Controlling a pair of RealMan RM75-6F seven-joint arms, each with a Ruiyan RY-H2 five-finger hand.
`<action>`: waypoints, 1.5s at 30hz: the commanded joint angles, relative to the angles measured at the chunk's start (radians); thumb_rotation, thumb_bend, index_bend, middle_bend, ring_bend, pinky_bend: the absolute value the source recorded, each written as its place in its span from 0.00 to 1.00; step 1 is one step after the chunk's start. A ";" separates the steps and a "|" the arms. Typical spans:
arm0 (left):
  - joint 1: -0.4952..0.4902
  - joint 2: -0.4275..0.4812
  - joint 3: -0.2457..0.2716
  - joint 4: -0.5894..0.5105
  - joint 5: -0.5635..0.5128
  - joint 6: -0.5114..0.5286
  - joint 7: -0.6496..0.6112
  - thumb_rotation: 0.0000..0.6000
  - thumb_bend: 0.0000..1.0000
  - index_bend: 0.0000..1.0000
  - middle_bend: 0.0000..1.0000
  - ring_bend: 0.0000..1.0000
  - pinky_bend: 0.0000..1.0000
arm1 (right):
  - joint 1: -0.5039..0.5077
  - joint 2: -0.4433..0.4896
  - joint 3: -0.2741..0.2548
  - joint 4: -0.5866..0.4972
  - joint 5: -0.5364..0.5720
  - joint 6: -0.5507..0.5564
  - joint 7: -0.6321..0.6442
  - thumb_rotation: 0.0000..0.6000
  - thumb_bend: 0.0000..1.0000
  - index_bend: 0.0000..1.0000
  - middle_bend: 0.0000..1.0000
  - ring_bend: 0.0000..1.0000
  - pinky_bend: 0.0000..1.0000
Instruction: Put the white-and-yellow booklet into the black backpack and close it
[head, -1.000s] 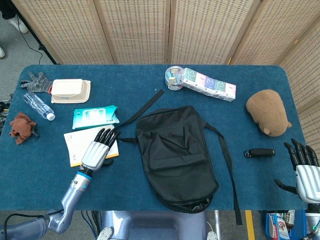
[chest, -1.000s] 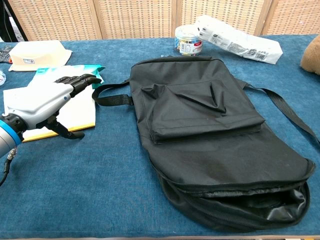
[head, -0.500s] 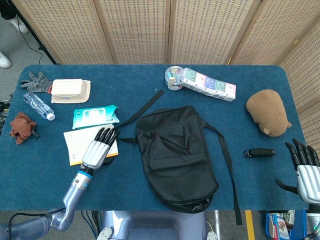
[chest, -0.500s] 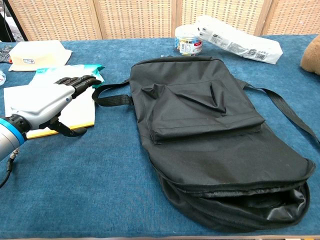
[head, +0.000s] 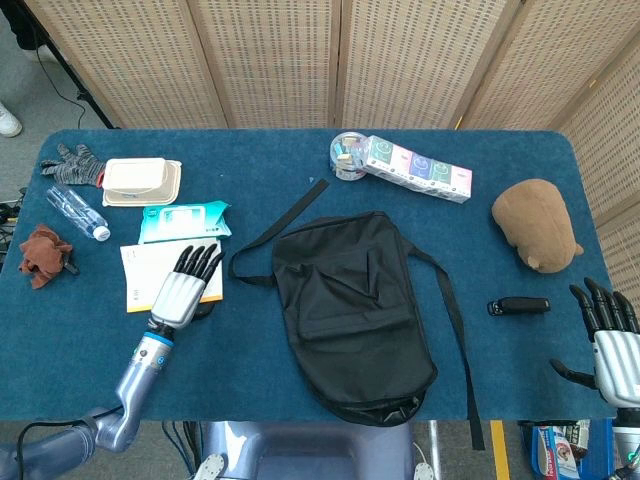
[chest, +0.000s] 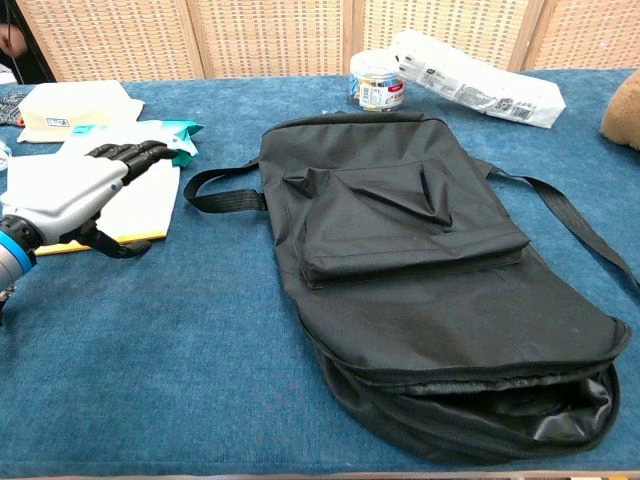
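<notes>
The white-and-yellow booklet (head: 148, 268) lies flat on the blue table, left of the black backpack (head: 350, 310). My left hand (head: 186, 287) rests on the booklet's right part, fingers stretched over the cover. In the chest view the thumb of that left hand (chest: 70, 195) hooks at the near edge of the booklet (chest: 150, 200). The backpack (chest: 420, 260) lies flat, its zipper open at the near end, showing a dark gap. My right hand (head: 612, 335) hovers off the table's near right corner, fingers spread and holding nothing.
A teal wipes pack (head: 183, 222) touches the booklet's far edge. A beige box (head: 140, 180), a bottle (head: 75, 212), a brown cloth (head: 42, 255) and a glove (head: 72, 163) sit at the left. A tissue pack (head: 415, 167), a jar (head: 347, 155), a brown plush (head: 535, 225) and a black device (head: 518, 306) lie around the backpack.
My left hand has slid left and slightly away, and the booklet has moved and turned with it, pushing the wipes pack further back. The right hand stayed put.
</notes>
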 joint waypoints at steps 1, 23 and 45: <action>-0.005 0.000 -0.005 0.027 -0.004 0.001 -0.011 1.00 0.27 0.00 0.00 0.00 0.00 | 0.000 0.000 -0.001 -0.001 0.000 -0.001 -0.001 1.00 0.00 0.00 0.00 0.00 0.00; -0.038 -0.002 -0.028 0.208 -0.041 -0.040 -0.105 1.00 0.31 0.00 0.00 0.00 0.00 | 0.001 0.002 -0.004 -0.005 0.003 -0.009 0.003 1.00 0.00 0.00 0.00 0.00 0.00; -0.091 -0.056 -0.043 0.388 -0.067 -0.109 -0.189 1.00 0.34 0.00 0.00 0.00 0.00 | 0.002 0.002 -0.007 -0.007 0.004 -0.016 -0.002 1.00 0.00 0.00 0.00 0.00 0.00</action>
